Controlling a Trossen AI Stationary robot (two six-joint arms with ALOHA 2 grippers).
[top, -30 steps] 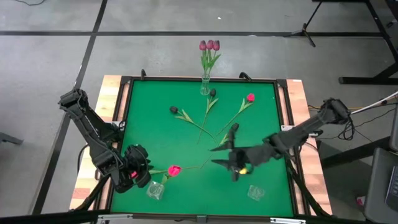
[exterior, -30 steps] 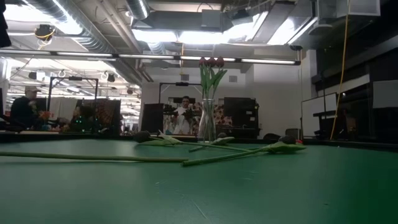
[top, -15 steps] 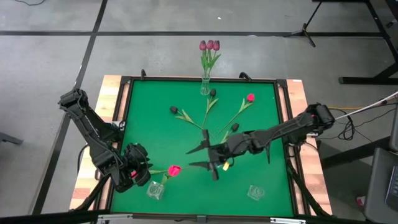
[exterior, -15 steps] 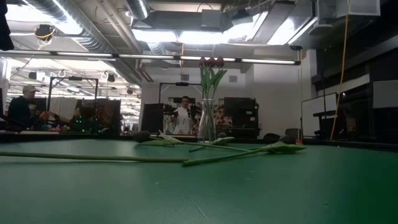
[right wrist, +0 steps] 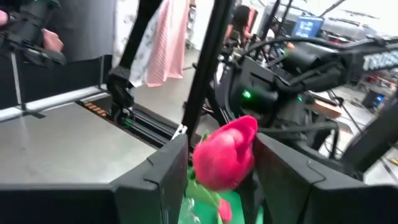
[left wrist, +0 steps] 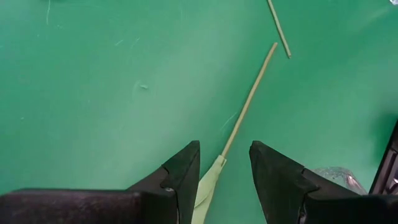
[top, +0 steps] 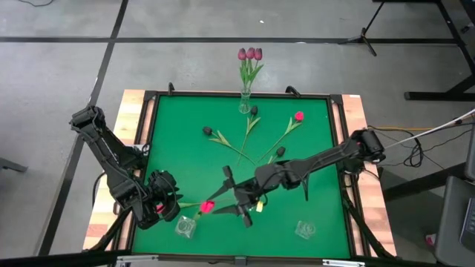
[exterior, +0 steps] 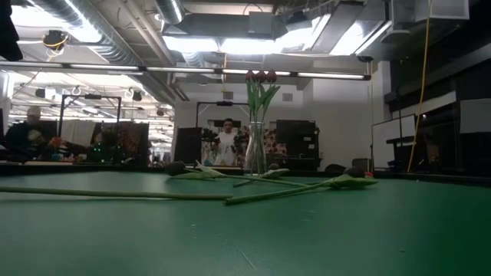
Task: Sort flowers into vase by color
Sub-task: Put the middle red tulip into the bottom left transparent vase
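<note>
Three mauve tulips already stand in the vase at the bench's top edge — one colour sorted. Right claw, lower centre of the high view, spread open around a pink tulip, head between its fingers, apparently to grip it. Left claw, lower left — open, empty, straddling a stem. Four tulips lie loose mid-bench.

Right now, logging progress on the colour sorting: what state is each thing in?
Far vase: upright, holding three mauve tulips.
Front-left vase: holding a pink tulip.
Front-right vase: empty.
Near pink tulip: sorted, head between the right tool's fingers.
Far pink tulip: lying flat, unsorted.
Three dark tulips: lying flat, unsorted.
Right tool: open.
Left tool: open, above a stem.
</note>
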